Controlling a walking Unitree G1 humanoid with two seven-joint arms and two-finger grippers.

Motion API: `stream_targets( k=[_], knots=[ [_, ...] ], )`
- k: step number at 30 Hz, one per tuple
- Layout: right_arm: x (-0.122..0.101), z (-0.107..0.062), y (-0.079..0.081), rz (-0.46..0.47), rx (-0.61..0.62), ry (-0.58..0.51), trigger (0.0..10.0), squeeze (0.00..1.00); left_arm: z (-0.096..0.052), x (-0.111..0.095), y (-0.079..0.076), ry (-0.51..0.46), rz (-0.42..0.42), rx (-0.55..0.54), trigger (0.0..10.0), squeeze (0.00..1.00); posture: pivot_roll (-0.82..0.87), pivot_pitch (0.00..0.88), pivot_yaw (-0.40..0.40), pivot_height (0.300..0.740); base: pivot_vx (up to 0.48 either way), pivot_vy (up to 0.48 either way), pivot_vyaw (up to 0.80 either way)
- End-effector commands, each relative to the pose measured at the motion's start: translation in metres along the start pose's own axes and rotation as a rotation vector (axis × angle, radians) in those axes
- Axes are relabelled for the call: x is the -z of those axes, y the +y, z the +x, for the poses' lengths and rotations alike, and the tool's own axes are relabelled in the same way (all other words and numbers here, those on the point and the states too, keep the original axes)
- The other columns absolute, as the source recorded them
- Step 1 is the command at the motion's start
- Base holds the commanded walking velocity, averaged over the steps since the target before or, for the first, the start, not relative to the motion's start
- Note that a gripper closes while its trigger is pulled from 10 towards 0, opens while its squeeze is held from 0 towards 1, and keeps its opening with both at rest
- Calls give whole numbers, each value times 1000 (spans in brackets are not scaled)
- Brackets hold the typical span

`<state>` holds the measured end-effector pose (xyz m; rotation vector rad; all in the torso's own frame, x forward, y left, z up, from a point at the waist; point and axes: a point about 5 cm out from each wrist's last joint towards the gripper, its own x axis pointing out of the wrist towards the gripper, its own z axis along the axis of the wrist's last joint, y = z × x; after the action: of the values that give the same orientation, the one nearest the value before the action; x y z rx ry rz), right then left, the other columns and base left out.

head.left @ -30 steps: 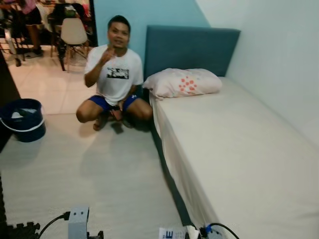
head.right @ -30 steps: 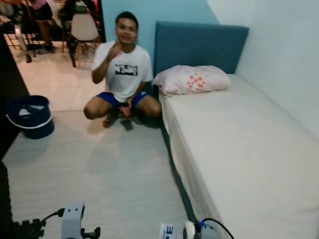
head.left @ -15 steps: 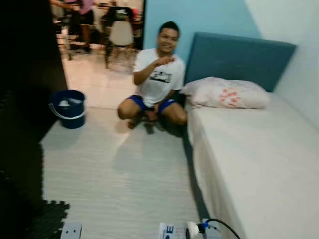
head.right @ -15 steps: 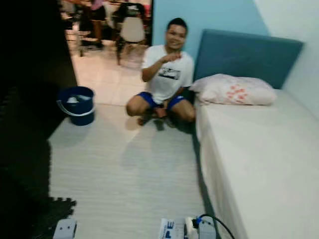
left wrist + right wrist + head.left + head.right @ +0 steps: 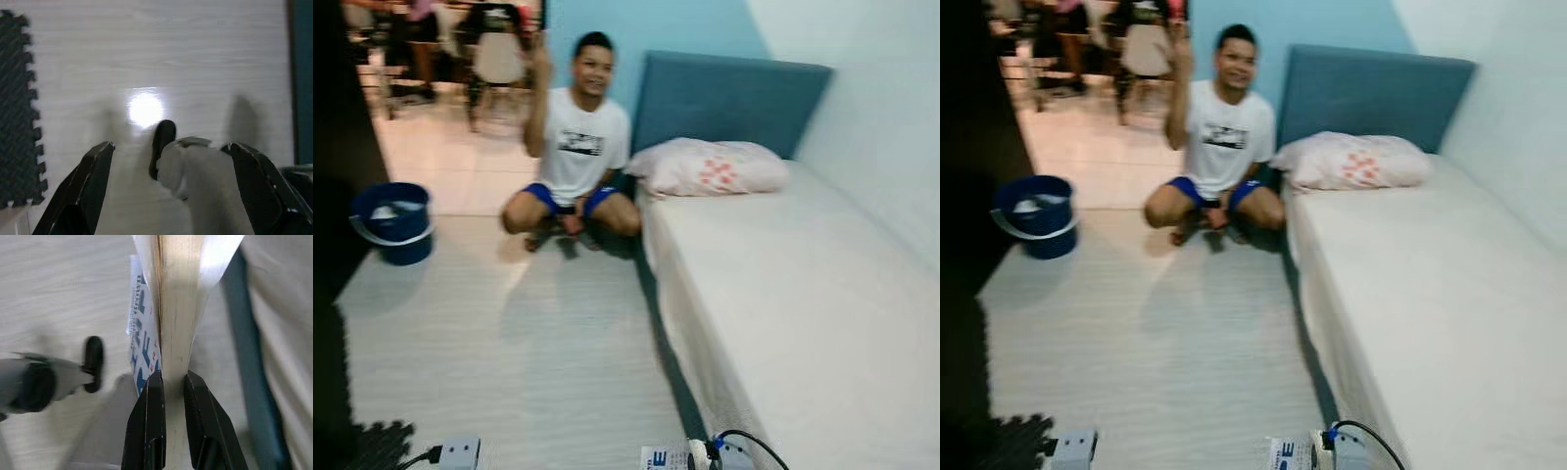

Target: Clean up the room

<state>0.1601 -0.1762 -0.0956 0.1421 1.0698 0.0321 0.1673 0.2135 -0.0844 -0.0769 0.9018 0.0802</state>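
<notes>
My right gripper [image 5: 173, 379] is shut on a thin book [image 5: 178, 308], seen edge-on with pale pages and a white cover printed with blue letters. The book's top edge [image 5: 658, 458] shows at the bottom of the head views, beside my right wrist [image 5: 717, 452]. My left gripper [image 5: 171, 147] hangs open over the pale wood floor with nothing between its fingers; my own grey leg and black foot [image 5: 163, 144] lie below it. A blue bucket [image 5: 394, 222] holding something white stands on the floor at the left.
A person [image 5: 573, 147] squats on the floor by the bed [image 5: 803, 294], one hand raised. A patterned pillow [image 5: 710, 166] lies against the teal headboard [image 5: 729, 98]. Black foam matting [image 5: 372, 446] edges the floor at lower left. A white chair [image 5: 499, 59] stands beyond the doorway.
The camera swung left and then back to the right, so the whole scene shifted. The person has lifted a hand from chest height to beside the head. My grippers look unchanged.
</notes>
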Motion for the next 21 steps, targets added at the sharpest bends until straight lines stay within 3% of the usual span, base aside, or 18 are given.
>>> stream_targets(
  k=[1, 14, 18, 21],
  knots=[
    [-3, 0, -3, -24, 11, -5, 10000, 0, -1, 6, -5, 18, 6, 15, 10000, 0, 130, 0, -139, 726, 0, 0, 0],
    [-9, -1, -7, -45, 32, -32, 10000, 0, -2, 12, -6, 27, -20, 44, 10000, 0, 130, 0, -146, 726, 0, 0, 0],
    [-40, 0, -8, 23, 30, -150, 10000, 0, -1, 8, -11, 13, -30, 56, 10000, 0, 124, 0, -152, 726, 305, 0, 0],
    [-51, 0, -8, 51, 25, -190, 10000, 0, 0, 7, -12, 9, -31, 62, 10000, 0, 121, 0, -151, 726, 335, 0, 0]
  ],
)
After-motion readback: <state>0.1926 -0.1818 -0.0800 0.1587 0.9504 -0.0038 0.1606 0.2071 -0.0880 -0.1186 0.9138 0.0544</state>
